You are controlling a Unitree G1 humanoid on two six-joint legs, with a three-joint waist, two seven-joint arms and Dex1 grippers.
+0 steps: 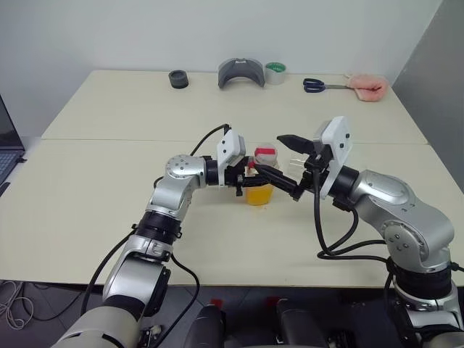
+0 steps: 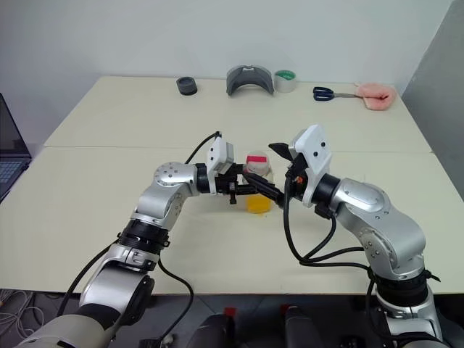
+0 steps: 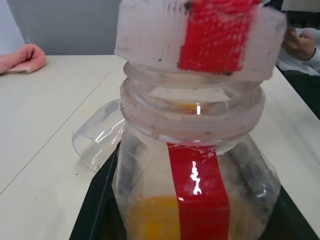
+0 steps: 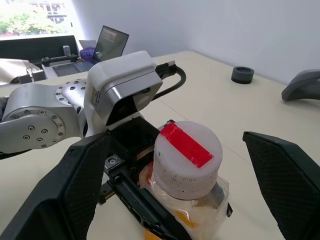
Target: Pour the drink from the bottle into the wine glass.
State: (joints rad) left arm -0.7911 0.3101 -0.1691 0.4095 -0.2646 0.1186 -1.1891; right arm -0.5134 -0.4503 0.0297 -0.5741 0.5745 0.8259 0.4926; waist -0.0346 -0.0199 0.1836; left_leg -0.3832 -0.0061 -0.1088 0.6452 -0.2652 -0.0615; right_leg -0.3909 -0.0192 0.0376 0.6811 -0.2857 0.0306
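Left end effector (image 1: 250,176) clamps bottle (image 1: 261,183) mid-table (image 1: 109,217) — right end effector (image 1: 290,167) spread, seemingly apart.

The bottle (image 3: 192,200) is glossy clear plastic, its cap (image 4: 187,157) ribbed white plastic; the table (image 1: 87,188) matt cream.

No text, label, brand, number or sign can be read anywhere.

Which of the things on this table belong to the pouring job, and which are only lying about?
Job: bottle, its red-and-white cap, orange drink, wine glass.
Lying about: black tape roll, grey visor-shaped piece, green tape roll, scissors, pink cloth, laptop.
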